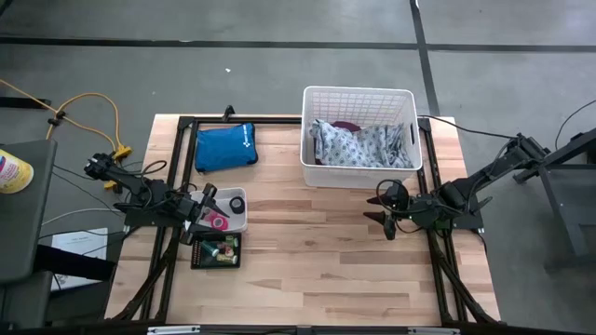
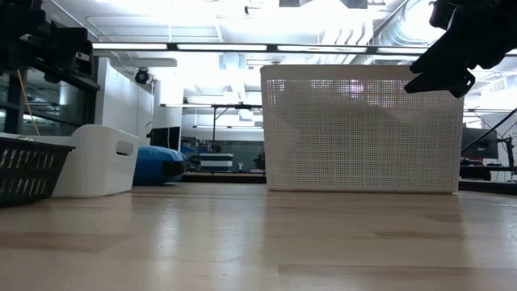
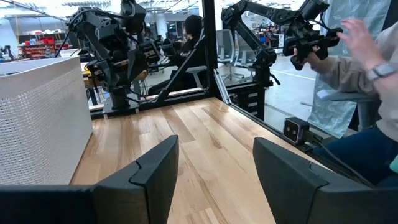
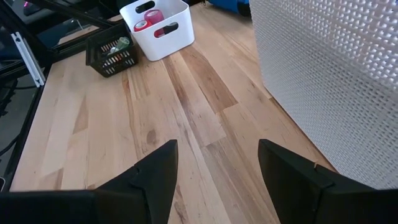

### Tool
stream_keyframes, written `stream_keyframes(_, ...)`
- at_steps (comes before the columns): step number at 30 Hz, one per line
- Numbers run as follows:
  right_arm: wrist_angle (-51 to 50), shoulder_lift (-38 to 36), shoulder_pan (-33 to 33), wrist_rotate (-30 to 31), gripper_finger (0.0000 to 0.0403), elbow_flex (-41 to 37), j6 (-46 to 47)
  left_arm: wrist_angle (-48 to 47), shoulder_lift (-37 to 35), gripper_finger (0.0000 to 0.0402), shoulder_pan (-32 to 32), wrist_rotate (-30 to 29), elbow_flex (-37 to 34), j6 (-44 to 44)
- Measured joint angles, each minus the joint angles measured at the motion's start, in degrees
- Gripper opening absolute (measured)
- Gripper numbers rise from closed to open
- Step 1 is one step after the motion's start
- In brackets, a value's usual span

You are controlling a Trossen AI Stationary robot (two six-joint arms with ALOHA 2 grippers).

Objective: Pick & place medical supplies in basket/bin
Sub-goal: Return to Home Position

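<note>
Sorting looks done. The grey-patterned garment [image 1: 358, 146] fills the white basket [image 1: 358, 177] at far centre-right, w/ a bit of maroon cloth [image 1: 346, 126] showing at its far side. Pink rolls [image 1: 216, 220] sit in the small white tray [image 1: 237, 200] at left, w/ the black crate [image 1: 216, 251] just nearer. A blue pouch [image 1: 225, 147] lies on the table [image 1: 317, 270], left of the basket.

Left gripper [image 3: 214, 142] hangs by the tray's left side, fingers spread, nothing btwn them. Right gripper [image 4: 217, 144] is held above the table near the basket's near-right corner, also spread & empty.

For homing, my judgement: raise the left arm straight up first so it clears the tray rim, then fold it back to the left. Draw the right arm away to the right w/o brushing the basket wall. Leave fingers released & go slow.
</note>
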Motion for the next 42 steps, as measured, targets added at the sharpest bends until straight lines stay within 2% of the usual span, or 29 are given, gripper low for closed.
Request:
stream_keyframes(9,0.68,-0.01,0.0,0.24,0.021,0.0,-1.39,0.0,0.0,0.0201,0.0,0.0,0.0,-0.01)
stream_keyframes(16,9.97,-0.02,-0.01,-0.69,0.021,0.01,-15.19,0.0,0.0,0.0201,0.0,-0.01,0.0,0.0)
stream_keyframes(21,15.46,-0.95,0.0,-4.79,0.021,0.02,-24.67,0.0,0.0,0.0201,0.0,-0.02,0.0,0.01)
stream_keyframes(27,14.82,-5.83,0.0,-6.73,0.021,0.0,-30.21,0.26,0.0,0.0201,0.0,0.0,0.0,0.01)
stream_keyframes(42,14.3,-20.07,-0.02,-10.83,0.021,0.0,-37.55,0.15,0.0,0.0201,0.0,-0.02,0.0,0.01)
